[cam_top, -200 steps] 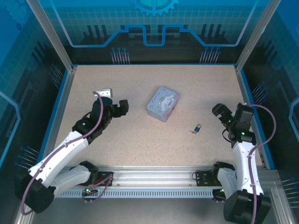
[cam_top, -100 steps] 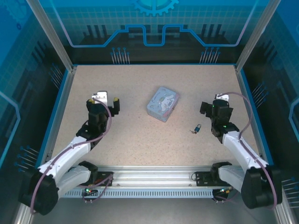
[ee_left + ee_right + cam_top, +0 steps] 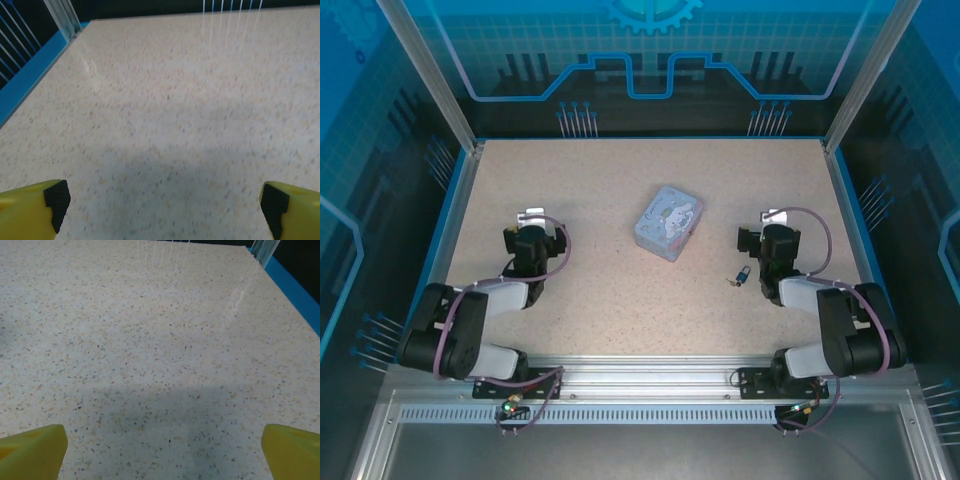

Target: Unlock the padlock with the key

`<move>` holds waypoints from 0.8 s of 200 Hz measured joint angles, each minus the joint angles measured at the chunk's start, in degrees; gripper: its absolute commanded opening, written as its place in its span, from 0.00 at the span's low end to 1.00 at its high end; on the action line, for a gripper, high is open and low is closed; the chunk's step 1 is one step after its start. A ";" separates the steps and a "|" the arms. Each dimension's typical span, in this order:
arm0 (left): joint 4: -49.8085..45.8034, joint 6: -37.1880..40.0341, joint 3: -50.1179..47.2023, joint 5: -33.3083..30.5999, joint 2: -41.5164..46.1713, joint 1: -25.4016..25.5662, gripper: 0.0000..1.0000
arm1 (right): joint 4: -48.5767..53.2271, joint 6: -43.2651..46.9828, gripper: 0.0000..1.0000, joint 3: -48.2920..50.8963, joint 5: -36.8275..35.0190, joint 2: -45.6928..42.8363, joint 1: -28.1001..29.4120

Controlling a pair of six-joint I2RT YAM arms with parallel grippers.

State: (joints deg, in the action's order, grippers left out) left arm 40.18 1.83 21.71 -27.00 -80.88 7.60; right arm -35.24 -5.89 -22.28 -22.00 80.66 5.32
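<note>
Count on your table point(image 3: 590, 180): one padlock point(image 3: 745, 272), one key point(image 3: 731, 282), one tin point(image 3: 668, 222), two arms, two grippers

Padlock sat on the right half of the table, near-right of the tin and well apart from it. Key lay just beside the padlock on its near-left side; touching or inserted, you couldn't tell at that size. Together the pair made one short line with its long axis diagonal in the top view: key end toward the near-left, padlock end toward the far-right. The shackle pointed toward the far side

Your right gripper point(image 3: 763, 240) was just beyond the padlock on the far side, close but not touching it, holding nothing. Right wrist view had one yellow fingertip point(image 3: 32, 450) in each bottom corner, so jaws spread wide, bare speckled table between them

Your left gripper point(image 3: 532, 240) sat on the left half, well apart from the tin and from the lock. Same story in the left wrist view: yellow fingertips point(image 3: 35, 205) with dark pads at both bottom corners, jaws wide, holding nothing

Both arms were folded low near their bases, grippers aimed at the far edge
</note>
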 measured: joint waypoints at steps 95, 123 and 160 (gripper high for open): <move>10.25 -0.85 -0.48 17.73 -7.58 -6.69 0.99 | -9.35 3.43 1.00 -0.31 12.13 4.85 -1.55; 10.25 -1.60 -0.37 19.87 -7.58 -7.32 0.99 | -9.20 4.15 1.00 -0.52 11.80 4.87 -0.59; 10.27 -1.73 -0.37 20.90 -7.58 -7.32 0.99 | -8.98 4.48 1.00 -0.68 11.98 4.87 -0.59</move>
State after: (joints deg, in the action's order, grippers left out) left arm 50.46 0.10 21.34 -6.11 -88.47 0.27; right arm -44.23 -1.41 -22.96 -10.02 85.54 4.73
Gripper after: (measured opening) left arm 0.990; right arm 0.997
